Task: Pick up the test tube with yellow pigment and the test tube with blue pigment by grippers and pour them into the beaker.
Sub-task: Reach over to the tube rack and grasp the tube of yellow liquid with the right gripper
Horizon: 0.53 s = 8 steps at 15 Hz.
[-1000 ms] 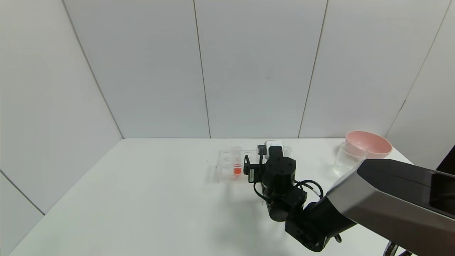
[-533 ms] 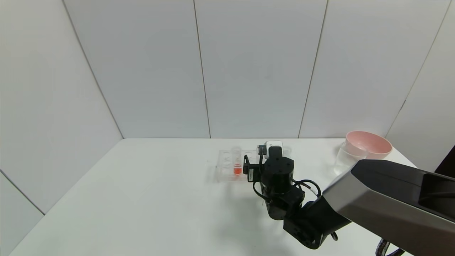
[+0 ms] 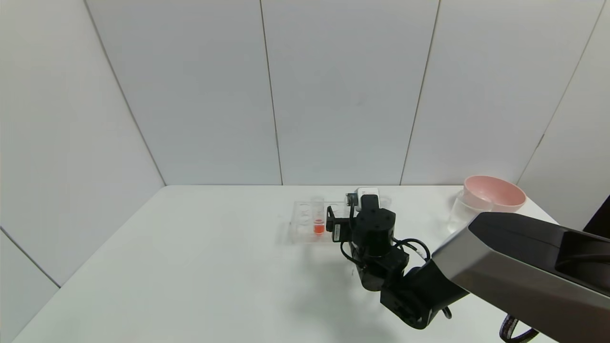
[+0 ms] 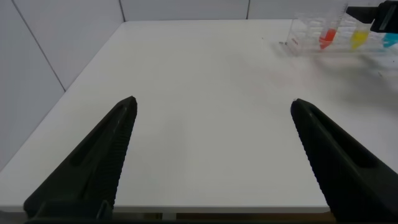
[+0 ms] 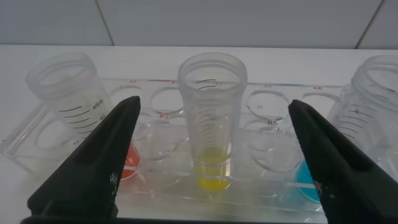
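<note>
The test tube with yellow pigment [image 5: 211, 118] stands upright in a clear rack [image 5: 158, 186], and my right gripper [image 5: 214, 104] is open with one finger on each side of it, not touching. The test tube with blue pigment [image 5: 368, 121] stands in the same rack just outside one finger. In the head view my right wrist [image 3: 374, 228] hides both tubes. The beaker [image 3: 463, 215] stands at the far right of the table, in front of the pink bowl. My left gripper [image 4: 214, 104] hangs open and empty over bare table, far from the rack [image 4: 311, 43].
A tube with red-orange liquid [image 3: 318, 216] stands in the rack's left part, beside my other right finger [image 5: 93, 162]. The pink bowl [image 3: 493, 193] sits at the back right corner. The table's front edge [image 4: 186, 211] lies close under the left gripper.
My right arm has edged slightly forward toward the rack. Its fingers stay wide apart, and the tubes have not moved.
</note>
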Tool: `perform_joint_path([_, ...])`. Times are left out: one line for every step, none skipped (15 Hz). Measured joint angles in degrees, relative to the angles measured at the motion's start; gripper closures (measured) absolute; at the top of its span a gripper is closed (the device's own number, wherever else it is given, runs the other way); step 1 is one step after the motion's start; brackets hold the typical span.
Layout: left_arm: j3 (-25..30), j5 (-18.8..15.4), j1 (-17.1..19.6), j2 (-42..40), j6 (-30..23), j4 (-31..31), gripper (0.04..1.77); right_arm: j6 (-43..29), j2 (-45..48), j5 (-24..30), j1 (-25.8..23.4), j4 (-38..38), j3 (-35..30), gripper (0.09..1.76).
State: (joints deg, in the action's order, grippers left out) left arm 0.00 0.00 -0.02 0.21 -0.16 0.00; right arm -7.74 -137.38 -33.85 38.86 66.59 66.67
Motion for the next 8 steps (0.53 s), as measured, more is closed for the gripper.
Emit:
perform_joint_path([0.00,0.00,0.00,0.00,0.00,0.00,0.05,0.00,-0.06,-0.09,-0.13,0.11,-0.02,0.34])
perform_joint_path([0.00,0.00,0.00,0.00,0.00,0.00,0.05,0.02,-0.13,-0.17,-0.15,0.12,-0.05,0.50])
perform_joint_path([0.00,0.00,0.00,0.00,0.00,0.00,0.05,0.00,-0.22,-0.20,-0.17,0.22,-0.07,0.66])
perform_joint_path([0.00,0.00,0.02,0.00,0.00,0.00,0.05,0.00,-0.27,-0.11,-0.22,0.30,-0.13,0.79])
perform_joint_path([0.00,-0.02,0.02,0.00,0.00,0.00,0.05,0.00,-0.30,-0.13,-0.20,0.30,-0.28,0.91])
perform_joint_path([0.00,0.00,0.02,0.00,0.00,0.00,0.05,-0.30,-0.33,0.02,-0.28,0.30,-0.33,1.00])
perform_joint_path([0.00,0.00,0.02,0.00,0.00,0.00,0.05,-0.84,-0.35,0.11,-0.30,0.28,-0.33,1.08])
perform_joint_path([0.00,0.00,0.02,0.00,0.00,0.00,0.05,-1.01,-0.35,0.27,-0.33,0.28,-0.38,1.34])
